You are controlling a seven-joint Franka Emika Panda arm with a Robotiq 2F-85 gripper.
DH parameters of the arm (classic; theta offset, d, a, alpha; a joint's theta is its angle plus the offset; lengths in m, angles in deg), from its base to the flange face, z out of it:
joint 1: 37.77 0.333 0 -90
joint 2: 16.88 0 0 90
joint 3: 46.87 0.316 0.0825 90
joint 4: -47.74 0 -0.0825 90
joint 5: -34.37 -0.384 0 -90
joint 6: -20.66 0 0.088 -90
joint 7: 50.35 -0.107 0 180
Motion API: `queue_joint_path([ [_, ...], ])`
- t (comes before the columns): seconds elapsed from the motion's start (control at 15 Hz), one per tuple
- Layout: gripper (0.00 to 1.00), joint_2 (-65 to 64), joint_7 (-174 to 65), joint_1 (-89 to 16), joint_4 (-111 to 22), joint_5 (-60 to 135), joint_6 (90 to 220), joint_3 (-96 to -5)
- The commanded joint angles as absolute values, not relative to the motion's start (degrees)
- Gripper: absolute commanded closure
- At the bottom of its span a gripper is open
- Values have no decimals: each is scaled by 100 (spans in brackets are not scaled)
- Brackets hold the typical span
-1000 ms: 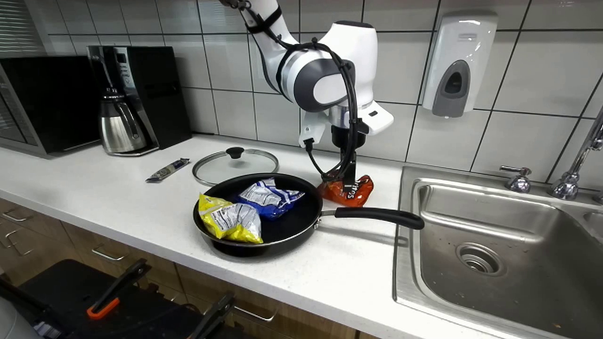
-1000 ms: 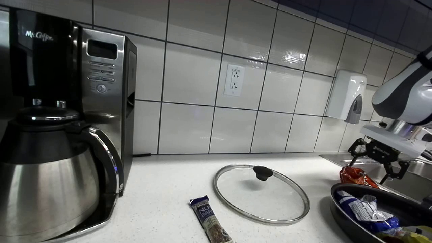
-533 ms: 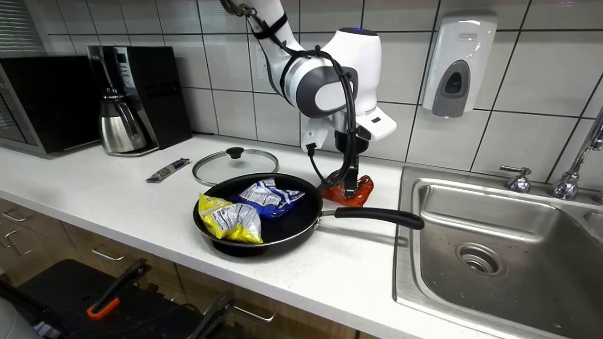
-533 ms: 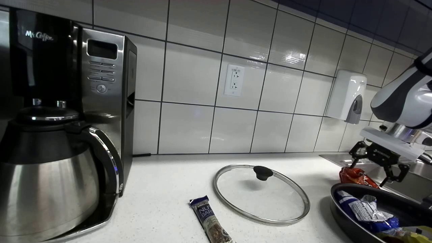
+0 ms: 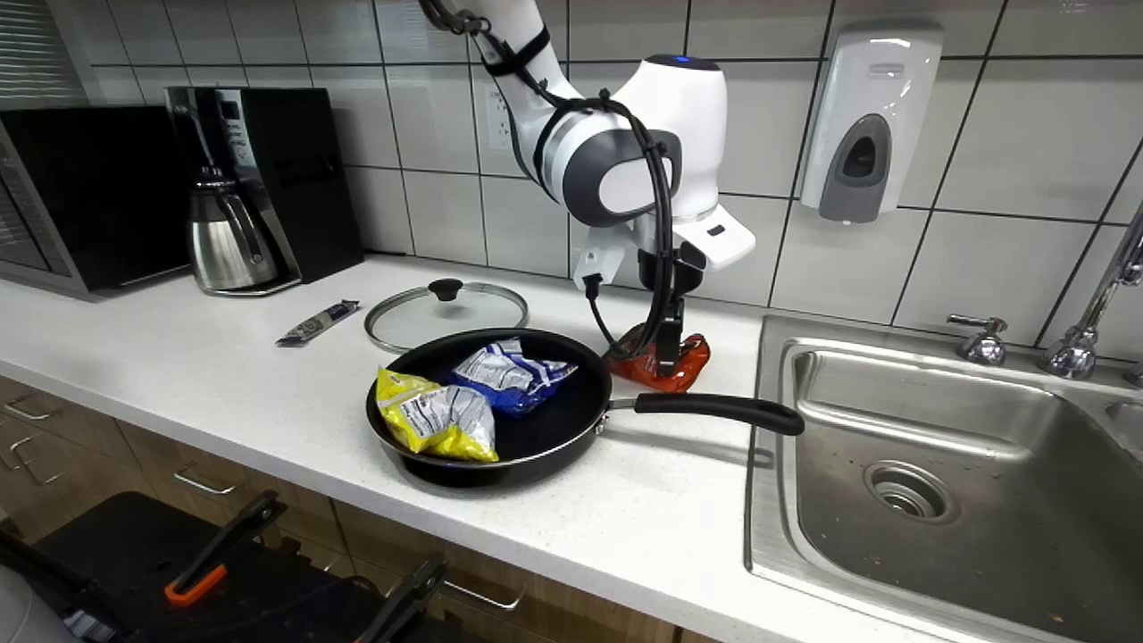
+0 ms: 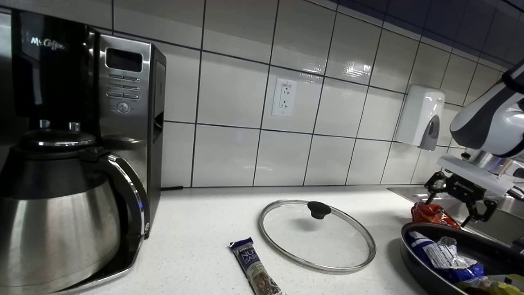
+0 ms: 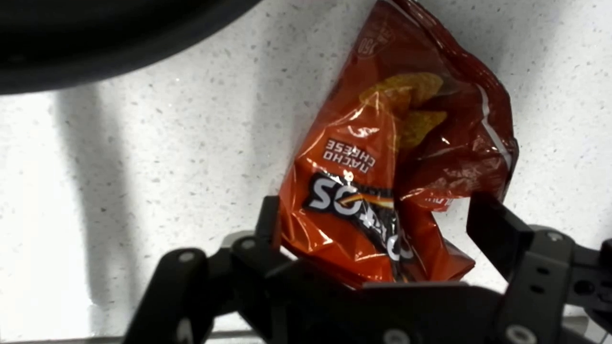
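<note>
The claw (image 7: 380, 222), wide, straddles the red bag (image 7: 377, 167) beside the pan (image 5: 546, 438); only the wrist view shows "NACHO CHEESE". Cables (image 5: 663, 223) partly screen the bag in an exterior view; the pan holds two packets (image 5: 446, 415).

Red bag (image 6: 432, 214) straddled by parted gripper (image 6: 445, 213); 2 packets (image 6: 450, 255) held in pan (image 6: 414, 262), glass lid (image 6: 319, 250) laid on counter (image 6: 200, 246).

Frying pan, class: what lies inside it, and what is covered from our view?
Inside the frying pan lie a yellow snack bag and a blue snack bag, with bare black surface showing beside them. Whatever is beneath the bags is covered.
</note>
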State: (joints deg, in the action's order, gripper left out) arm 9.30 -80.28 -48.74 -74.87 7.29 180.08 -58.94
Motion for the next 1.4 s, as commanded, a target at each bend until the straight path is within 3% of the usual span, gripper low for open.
queue_joint_path([
  [0.0,0,996,-7991,-4997,-7376,604,18044,-5799],
  [0.27,1,1011,-7990,-5007,-7370,601,18039,-5800],
  [0.33,25,1015,-7989,-5004,-7370,614,18031,-5806],
  [0.47,31,1022,-7999,-4998,-7367,615,18040,-5807],
  [1.07,98,1039,-8014,-4988,-7354,633,18017,-5817],
  [1.33,100,983,-8008,-4977,-7397,643,18014,-5822],
])
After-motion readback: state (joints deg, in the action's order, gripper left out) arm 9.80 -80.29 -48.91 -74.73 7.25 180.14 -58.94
